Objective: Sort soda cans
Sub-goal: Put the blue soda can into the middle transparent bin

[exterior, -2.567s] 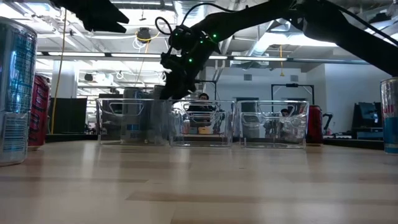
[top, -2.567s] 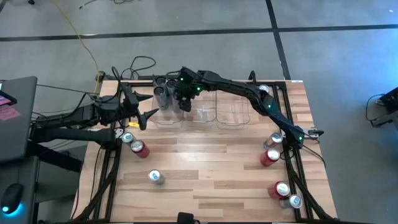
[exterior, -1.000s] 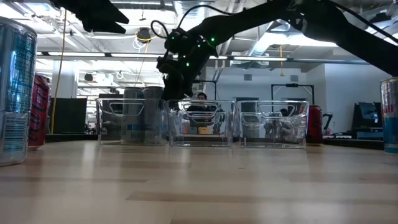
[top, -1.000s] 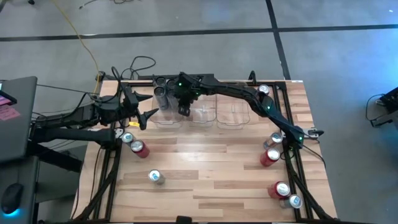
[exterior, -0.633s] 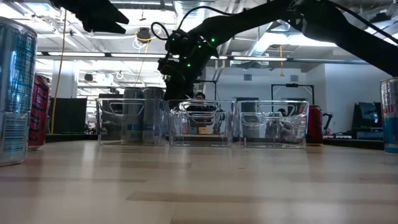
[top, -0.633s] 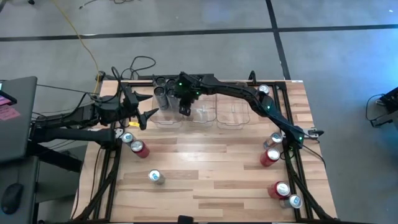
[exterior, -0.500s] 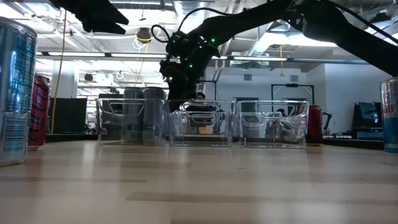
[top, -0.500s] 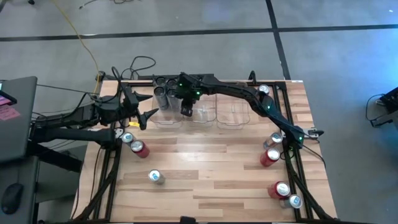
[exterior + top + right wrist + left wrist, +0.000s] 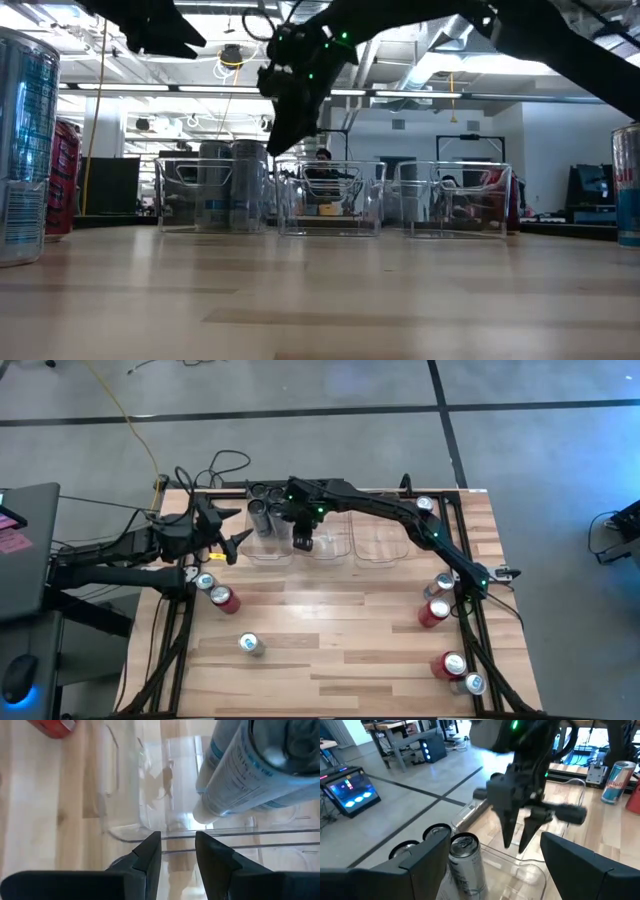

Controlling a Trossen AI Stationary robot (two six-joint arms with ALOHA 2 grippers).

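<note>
Moved: the right gripper has moved slightly beside the left bin; the other bins shifted right.
Hidden: bin walls blur the grey cans in the low view.
Left gripper: centre-left, fingers spread wide, empty.
Right gripper: upper centre, fingers narrowly parted, holding nothing.
Soda cans: grey ones upper centre; a silver-blue can and a red can lower left; more at right.
</note>
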